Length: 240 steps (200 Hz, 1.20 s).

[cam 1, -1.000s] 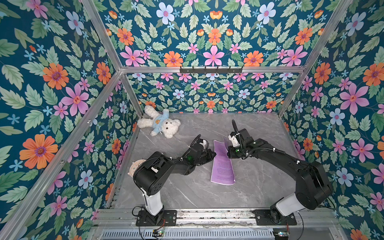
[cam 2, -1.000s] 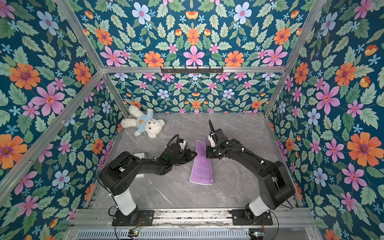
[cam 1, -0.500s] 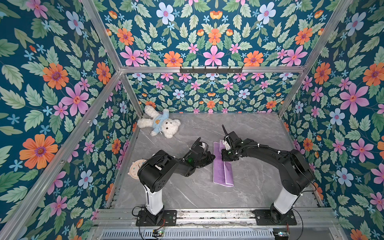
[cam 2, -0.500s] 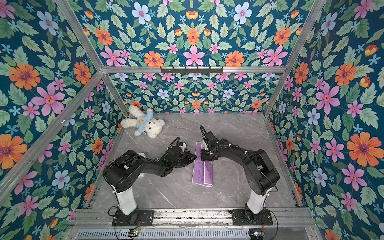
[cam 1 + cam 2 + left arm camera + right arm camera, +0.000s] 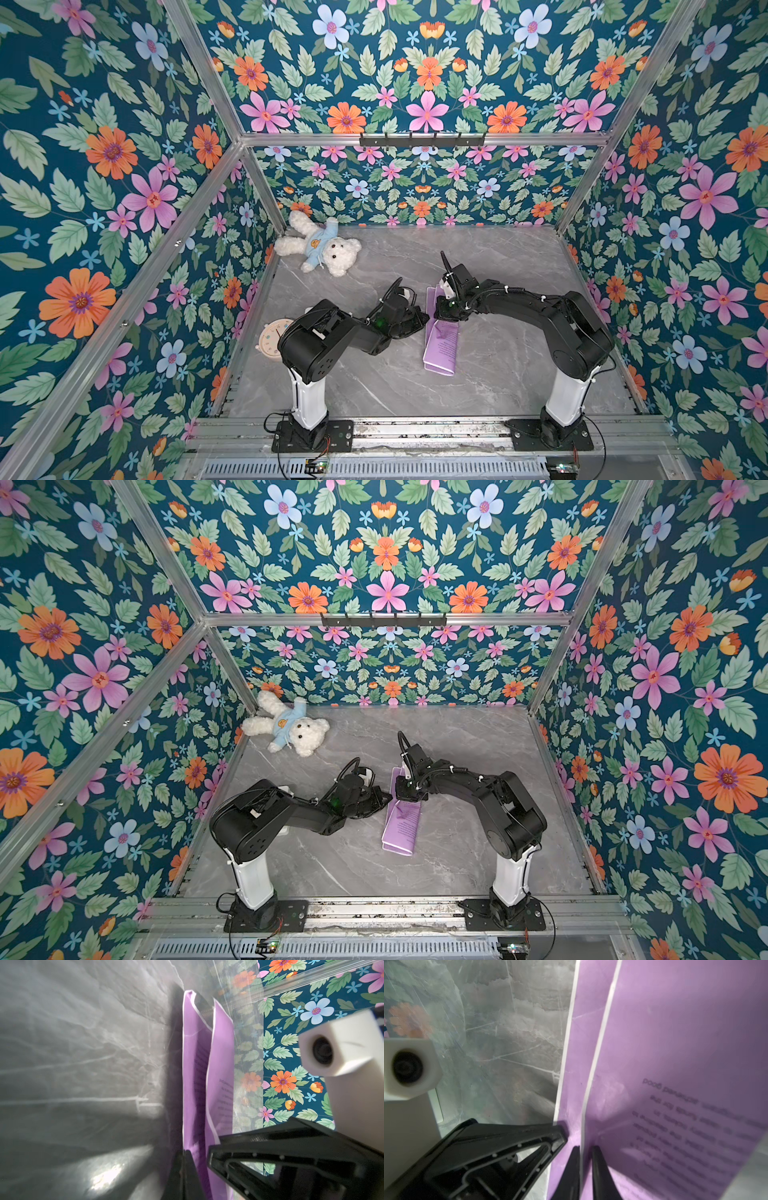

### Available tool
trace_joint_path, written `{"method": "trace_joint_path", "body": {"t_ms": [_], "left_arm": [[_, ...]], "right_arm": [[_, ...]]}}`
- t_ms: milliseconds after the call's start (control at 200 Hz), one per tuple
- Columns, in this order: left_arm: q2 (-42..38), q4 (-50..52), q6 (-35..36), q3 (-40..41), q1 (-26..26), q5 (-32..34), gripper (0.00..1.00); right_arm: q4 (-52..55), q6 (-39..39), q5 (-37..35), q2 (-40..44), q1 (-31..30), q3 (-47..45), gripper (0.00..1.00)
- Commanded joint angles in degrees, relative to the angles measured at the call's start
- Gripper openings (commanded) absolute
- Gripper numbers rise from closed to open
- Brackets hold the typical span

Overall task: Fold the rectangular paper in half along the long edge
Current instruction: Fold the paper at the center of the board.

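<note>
From where I stand, the rectangular paper (image 5: 441,347) lies near the middle of the table (image 5: 519,374), its long side running from the front edge toward the back. It is already doubled over into 2 layers. The right wrist view shows the upper layer's pale edge sitting just inside the lower one, so the edges are close but not quite matched. At the end nearer the front edge the fold looks rounded rather than creased.

The left gripper (image 5: 419,321) is closed, with its tip touching the lower layer's long edge. I cannot tell whether it pinches the sheet or only pins it. The right gripper (image 5: 586,1150) has its jaws slightly apart, astride the upper layer's edge, and does not seem to be squeezing.

I'd judge the sheet to be very light, thin and floppy. It will probably skate on the smooth marbled table and spring back open unless it is pressed down. The free long edges, near a corner, look like the best place to take hold, with 1 gripper pinning while the other flattens the fold. A hard pinch could crumple or tear it.

A white teddy bear (image 5: 320,249) lies at the back left corner. A small pastel alarm clock (image 5: 271,341) sits by the left edge, partly behind the left arm. Both are well away from the paper. The only crowding is the 2 grippers themselves, almost touching over it.
</note>
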State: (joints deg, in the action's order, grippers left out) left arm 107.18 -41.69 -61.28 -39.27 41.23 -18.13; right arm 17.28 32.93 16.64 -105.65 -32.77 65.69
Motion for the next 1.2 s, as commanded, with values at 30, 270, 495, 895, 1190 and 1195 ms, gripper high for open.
{"method": "trace_joint_path", "body": {"t_ms": [30, 270, 495, 895, 1190, 1195], "left_arm": [[0.31, -0.06, -0.18, -0.13, -0.01, 0.42, 0.01], [0.15, 0.38, -0.04, -0.04, -0.02, 0.62, 0.04], [-0.60, 0.99, -0.06, 0.28, -0.02, 1.25, 0.26], [0.57, 1.75, -0.44, 0.29, -0.17, 1.45, 0.38], [0.23, 6.30, 1.63, -0.62, -0.10, 1.51, 0.38], [0.18, 6.37, 1.70, -0.63, -0.06, 1.56, 0.38]], "right_arm": [[-2.32, 1.43, 1.62, 0.33, -0.10, -0.51, 0.29], [-4.20, 1.77, 3.52, 0.99, -0.07, -2.13, 0.40], [-7.56, 3.45, 5.20, 0.42, 0.00, -3.63, 0.43], [-15.63, 7.93, 10.02, -0.80, 2.28, -7.41, 0.40], [-18.41, 9.59, 13.37, -1.40, 2.72, -8.66, 0.32], [-18.55, 9.69, 13.44, -1.36, 2.72, -8.70, 0.32]]}}
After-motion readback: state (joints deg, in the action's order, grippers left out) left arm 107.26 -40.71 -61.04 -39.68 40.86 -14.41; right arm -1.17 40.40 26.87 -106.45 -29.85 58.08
